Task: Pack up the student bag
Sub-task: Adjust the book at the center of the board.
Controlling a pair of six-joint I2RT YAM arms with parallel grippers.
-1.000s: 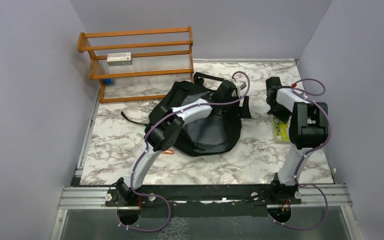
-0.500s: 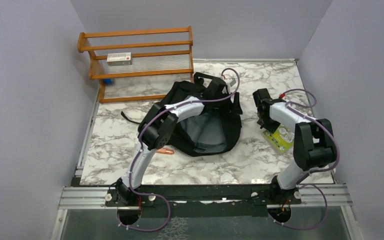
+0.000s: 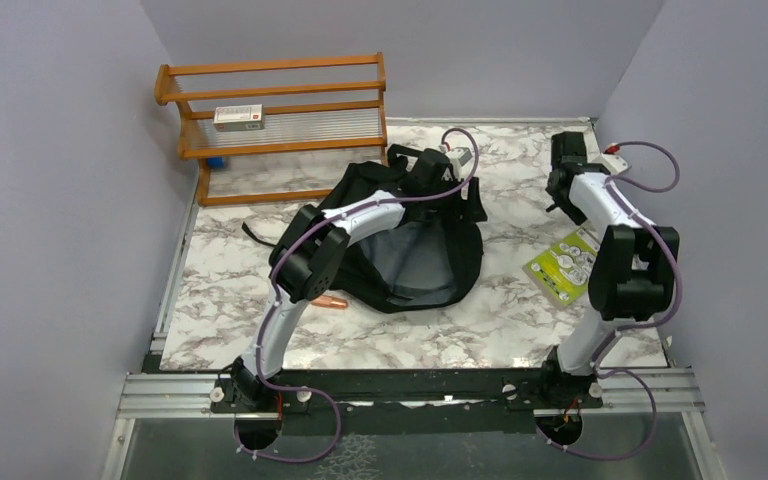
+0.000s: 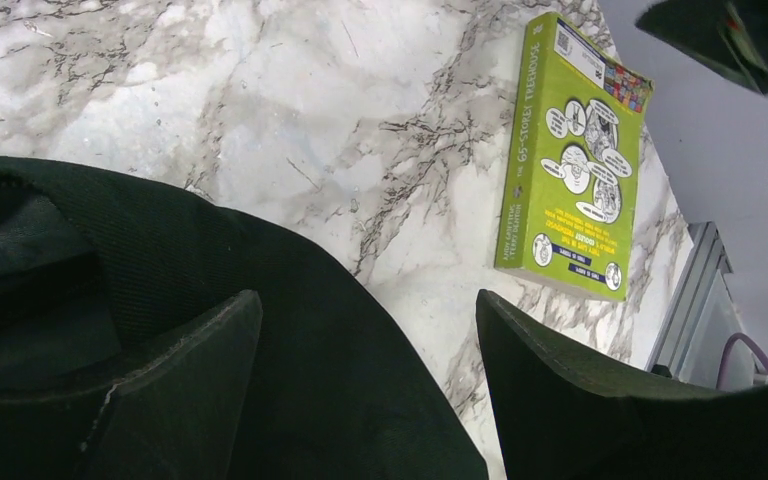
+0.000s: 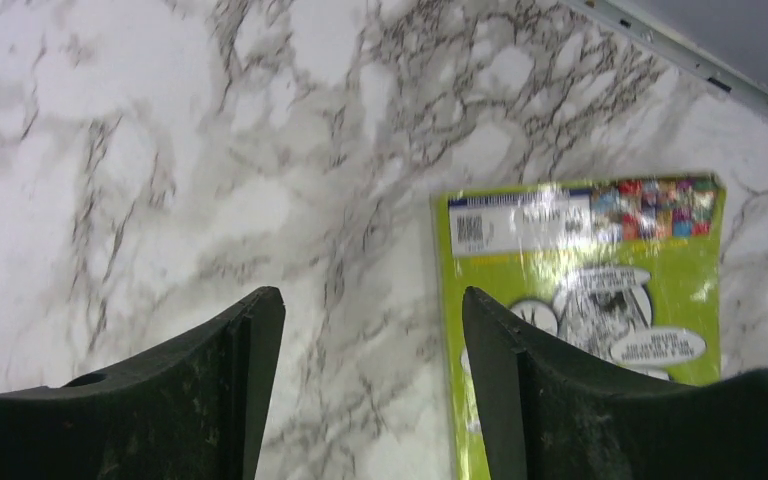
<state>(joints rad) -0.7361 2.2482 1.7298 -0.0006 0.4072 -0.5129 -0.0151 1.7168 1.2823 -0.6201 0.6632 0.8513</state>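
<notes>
The student bag (image 3: 400,245), a big black backpack with its grey lining showing, lies in the middle of the marble table. My left gripper (image 3: 425,172) hangs over the bag's far edge. In the left wrist view it (image 4: 367,300) is open, with black bag fabric (image 4: 160,270) below the jaws. A lime-green book (image 3: 565,265) lies flat to the right of the bag, also visible from the left wrist (image 4: 575,160). My right gripper (image 3: 563,170) is at the far right, beyond the book. Its jaws (image 5: 370,295) are open over bare marble, with the book (image 5: 580,260) just to their right.
A wooden rack (image 3: 275,125) stands at the back left with a small white box (image 3: 238,117) on its shelf. A small copper-coloured object (image 3: 332,301) lies by the bag's near left edge. Grey walls close in the table on the left, right and back.
My right gripper has pulled back from the book toward the far right and its jaws have widened. The book now lies askew and uncovered. My left gripper has shifted slightly left over the bag.
</notes>
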